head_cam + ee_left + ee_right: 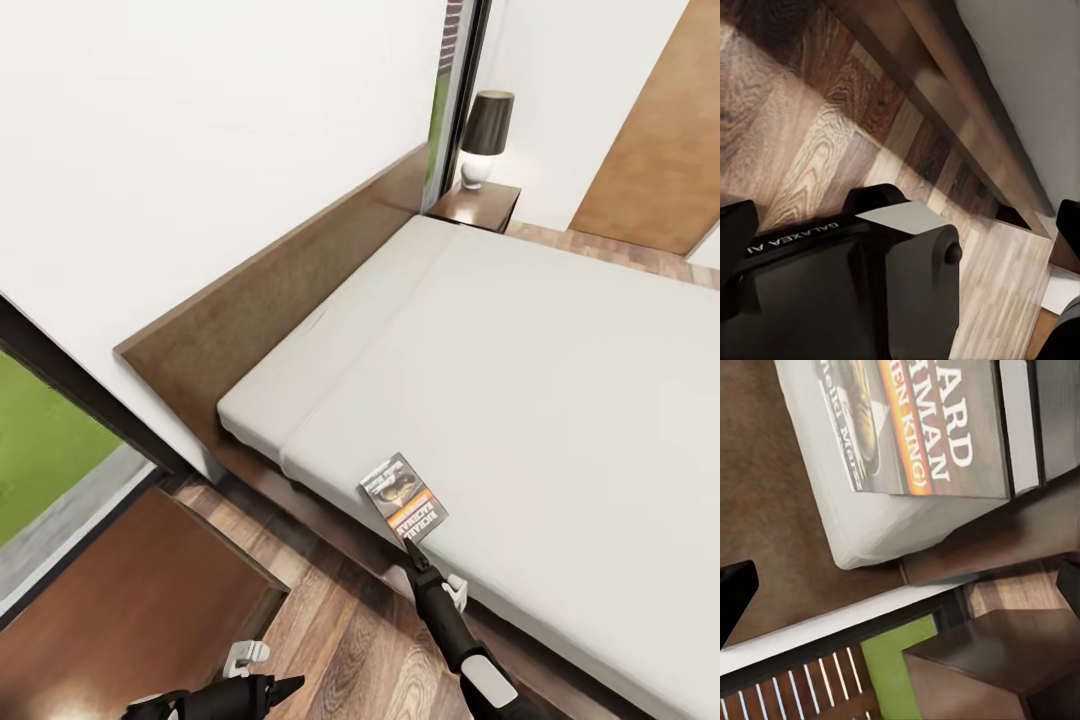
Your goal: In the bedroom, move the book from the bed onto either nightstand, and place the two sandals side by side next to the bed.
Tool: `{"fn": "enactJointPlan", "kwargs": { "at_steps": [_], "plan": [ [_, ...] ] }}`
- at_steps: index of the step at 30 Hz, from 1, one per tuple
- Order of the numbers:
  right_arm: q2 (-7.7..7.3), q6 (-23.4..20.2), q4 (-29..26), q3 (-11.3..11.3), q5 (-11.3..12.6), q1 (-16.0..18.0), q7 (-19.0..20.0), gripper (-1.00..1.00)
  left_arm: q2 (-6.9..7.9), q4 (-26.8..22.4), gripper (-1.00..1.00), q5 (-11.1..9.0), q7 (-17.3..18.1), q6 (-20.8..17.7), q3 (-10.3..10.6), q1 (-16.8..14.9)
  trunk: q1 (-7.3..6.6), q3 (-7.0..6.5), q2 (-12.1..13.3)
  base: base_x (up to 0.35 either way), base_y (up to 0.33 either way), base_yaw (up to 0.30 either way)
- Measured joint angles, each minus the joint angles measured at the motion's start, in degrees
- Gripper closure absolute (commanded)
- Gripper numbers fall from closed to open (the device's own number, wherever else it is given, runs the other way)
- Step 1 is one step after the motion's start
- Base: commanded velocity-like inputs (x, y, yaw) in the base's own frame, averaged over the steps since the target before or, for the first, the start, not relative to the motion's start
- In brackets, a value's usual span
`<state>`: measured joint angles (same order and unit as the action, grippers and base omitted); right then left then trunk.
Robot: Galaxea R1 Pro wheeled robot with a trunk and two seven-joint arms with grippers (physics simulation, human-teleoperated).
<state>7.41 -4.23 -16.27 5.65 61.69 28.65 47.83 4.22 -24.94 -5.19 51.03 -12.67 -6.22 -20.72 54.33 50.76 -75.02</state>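
I'm at the book step: my right pincer [416, 549] is open near the book [403, 497] at the bed [560, 340] edge, not touching it yet; next, clamp and carry to the nightstand [478, 205]

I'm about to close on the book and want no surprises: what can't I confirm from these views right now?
- Right gripper: in the head view its open fingers are near the book's near edge; the exact gap can't be told.
- Book title: cut off by the right wrist view's top edge.
- Left gripper: open or shut is unclear in the head view.
- Far nightstand: its top is small, partly hidden by the lamp.
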Motion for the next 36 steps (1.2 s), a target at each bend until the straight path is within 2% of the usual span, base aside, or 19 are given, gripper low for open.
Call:
{"fn": "enactJointPlan", "kwargs": {
  "at_steps": [7, 23, 30, 33, 36],
  "plan": [
    [-0.07, 0.6, -0.1, 0.0, 0.1, 0.0, 0.1, -1.00, 0.00, 0.0, -1.00, 0.0, 0.0, 0.0, 0.0, 0.0, 1.54, 1.26, -2.8, 0.000, 0.000, 0.000],
    [-0.15, 0.7, -0.1, 0.1, 0.3, 0.0, 0.1, -1.00, 0.09, 0.0, -1.00, 0.0, 0.1, 0.0, -0.1, 0.0, 1.54, 1.26, -2.8, 0.000, 0.000, 0.000],
    [-0.16, 0.7, -0.1, 0.2, 0.3, 0.0, 0.1, -1.00, 0.06, 0.0, -1.00, 0.0, 0.1, 0.0, -0.1, 0.0, 3.08, 2.51, -5.6, 0.000, 0.000, 0.000],
    [-0.16, 0.7, -0.1, 0.2, 0.3, 0.0, 0.1, -1.00, 0.07, 0.0, -1.00, 0.0, 0.1, 0.0, -0.1, 0.0, 3.08, 2.52, -5.6, 0.000, 0.000, 0.000],
    [-0.16, 0.7, -0.1, 0.2, 0.3, 0.0, 0.1, -1.00, 0.08, 0.0, -1.00, 0.0, 0.1, 0.0, 0.0, 0.0, 3.73, 3.05, -6.8, 0.000, 0.000, 0.000]
  ]
}}
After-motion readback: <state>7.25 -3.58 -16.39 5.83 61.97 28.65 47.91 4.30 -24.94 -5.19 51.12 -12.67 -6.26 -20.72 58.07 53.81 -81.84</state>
